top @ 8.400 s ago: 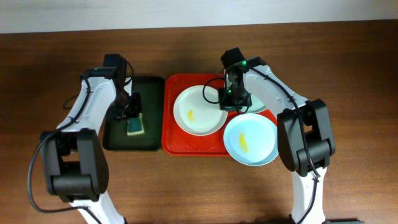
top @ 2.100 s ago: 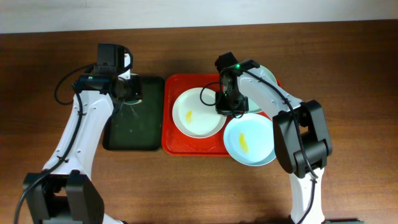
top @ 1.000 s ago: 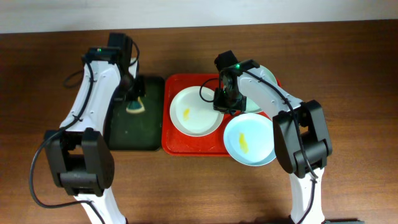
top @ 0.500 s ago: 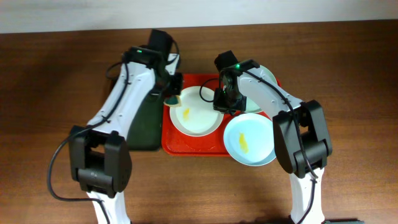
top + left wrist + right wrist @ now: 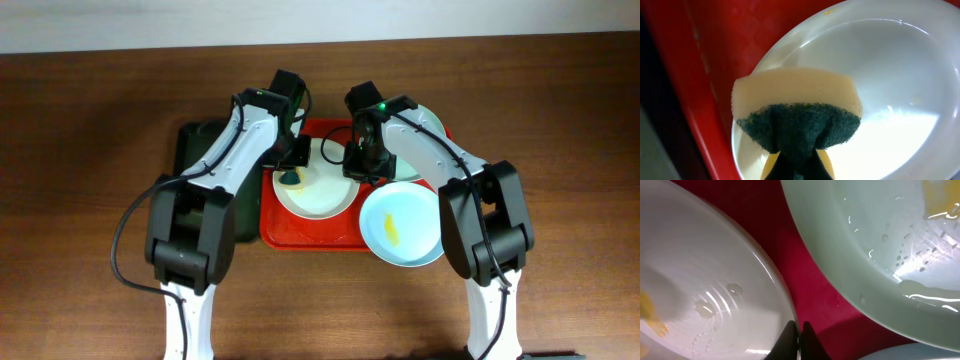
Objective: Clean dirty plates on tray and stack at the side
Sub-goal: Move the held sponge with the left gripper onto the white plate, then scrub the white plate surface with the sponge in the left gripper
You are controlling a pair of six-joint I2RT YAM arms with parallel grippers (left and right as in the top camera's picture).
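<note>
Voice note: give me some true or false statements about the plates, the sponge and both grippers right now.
1. The left gripper holds a sponge at the white plate. True.
2. The right gripper is shut on that plate's rim. True.
3. The plates are stacked. False: the white plate, blue plate and green plate lie side by side at the red tray.
4. The sponge is all yellow. False: it has a dark green scrubbing side.
</note>
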